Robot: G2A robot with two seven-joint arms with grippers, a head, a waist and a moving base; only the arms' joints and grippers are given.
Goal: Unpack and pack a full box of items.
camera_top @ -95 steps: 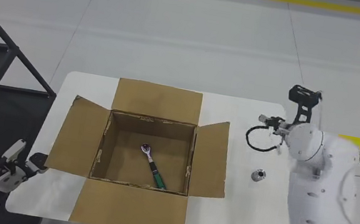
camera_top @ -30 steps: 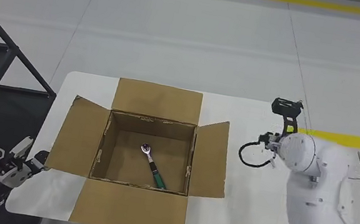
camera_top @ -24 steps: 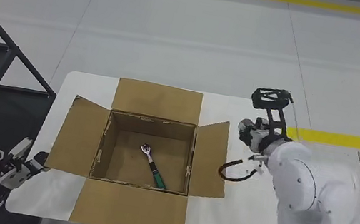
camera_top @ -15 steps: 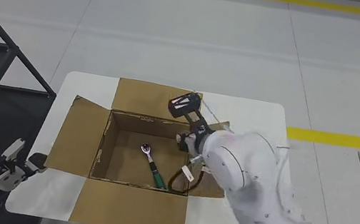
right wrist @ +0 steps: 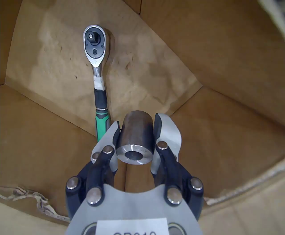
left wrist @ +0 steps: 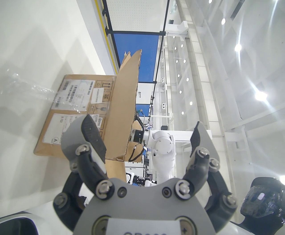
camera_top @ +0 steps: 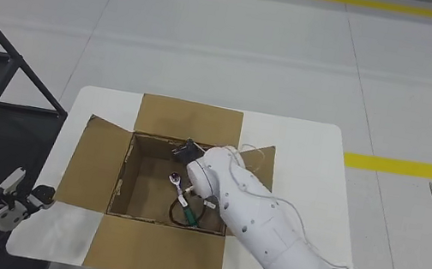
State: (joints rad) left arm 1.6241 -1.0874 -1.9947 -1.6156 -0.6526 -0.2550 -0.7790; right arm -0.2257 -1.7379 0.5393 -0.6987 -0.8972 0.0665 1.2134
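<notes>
Right claw [right wrist: 137, 125] of mine is inside the open cardboard box [camera_top: 188, 119] and carries a short metal cylinder [right wrist: 135, 139] with a hole through its middle. The first risk, as I judge it, is the release. The cylinder hangs just over the green handle of the ratchet wrench [right wrist: 95, 47], which lies flat on the box floor. If I let go here, the cylinder may land on the handle, tip over and roll against a wall, or knock the wrench aside. The second risk is the grip itself. The side of the cylinder is smooth and round, so a quick move could let it slide out between the pads too early. My arm is also near the flap and the wall on that side, and I could push the box across the tabletop [camera_top: 309, 147].

The right claw is narrow, closed on the two sides of the cylinder and touching nothing else. My left claw [left wrist: 143, 130] is spread wide and holds nothing, beside the tabletop corner and apart from the box.
</notes>
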